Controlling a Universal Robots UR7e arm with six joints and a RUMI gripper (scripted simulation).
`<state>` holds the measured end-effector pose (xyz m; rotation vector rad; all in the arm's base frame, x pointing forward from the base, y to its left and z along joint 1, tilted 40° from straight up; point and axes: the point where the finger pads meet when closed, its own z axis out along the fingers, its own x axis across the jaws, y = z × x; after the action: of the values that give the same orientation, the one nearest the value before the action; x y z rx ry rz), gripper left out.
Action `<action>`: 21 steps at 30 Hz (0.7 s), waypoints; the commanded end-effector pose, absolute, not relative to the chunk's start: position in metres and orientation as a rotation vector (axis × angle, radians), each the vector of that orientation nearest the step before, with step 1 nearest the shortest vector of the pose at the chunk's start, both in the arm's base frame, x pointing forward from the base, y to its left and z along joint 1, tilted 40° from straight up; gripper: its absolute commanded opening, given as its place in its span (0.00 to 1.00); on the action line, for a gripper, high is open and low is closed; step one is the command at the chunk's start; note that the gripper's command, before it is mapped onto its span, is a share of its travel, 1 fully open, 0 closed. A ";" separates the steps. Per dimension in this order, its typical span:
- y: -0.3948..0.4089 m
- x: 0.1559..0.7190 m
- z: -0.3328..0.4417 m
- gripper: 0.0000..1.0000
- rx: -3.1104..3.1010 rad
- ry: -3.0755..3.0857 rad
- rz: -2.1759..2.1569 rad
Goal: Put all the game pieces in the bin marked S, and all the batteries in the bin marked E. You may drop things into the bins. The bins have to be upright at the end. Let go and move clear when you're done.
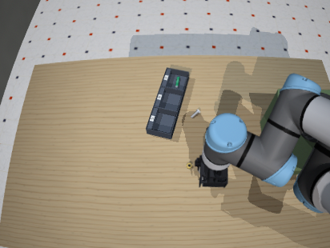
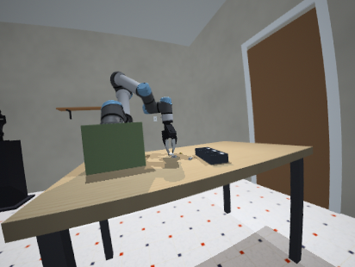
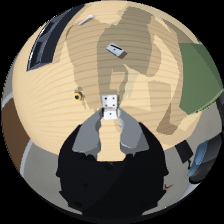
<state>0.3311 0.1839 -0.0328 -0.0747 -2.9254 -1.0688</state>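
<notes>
A white domino with black pips [image 3: 110, 101] stands out from between the fingertips in the wrist view. My gripper [image 3: 110, 114] [image 2: 171, 154] is shut on its near end, low over the table. In the top view the arm hides the fingertips and the domino. The dark row of three joined bins [image 1: 158, 135] [image 2: 211, 157] [image 3: 54, 37] stands upright, with white labels too small to read surely. A green cylinder, seemingly a battery [image 1: 177, 82], lies in the far bin; the middle and near bins look empty.
A silver bolt [image 1: 195, 114] [image 3: 86, 20] lies beside the bins. A small yellow ring-like piece [image 1: 189, 165] [image 3: 78, 96] lies left of the gripper. A grey block with a black mark [image 3: 116, 49] lies beyond the domino. A green panel [image 2: 113, 147] [image 3: 202, 80] stands near the arm's base.
</notes>
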 end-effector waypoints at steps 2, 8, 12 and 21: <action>0.184 0.331 -0.033 0.00 -0.075 -2.926 -1.069; 0.184 0.331 -0.033 0.00 -0.075 -2.926 -1.069; 0.184 0.331 -0.033 0.00 -0.075 -2.926 -1.069; 0.175 0.332 -0.023 0.00 -0.075 -2.926 -1.069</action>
<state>0.3312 0.1810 -0.0295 -0.0750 -2.9255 -1.0686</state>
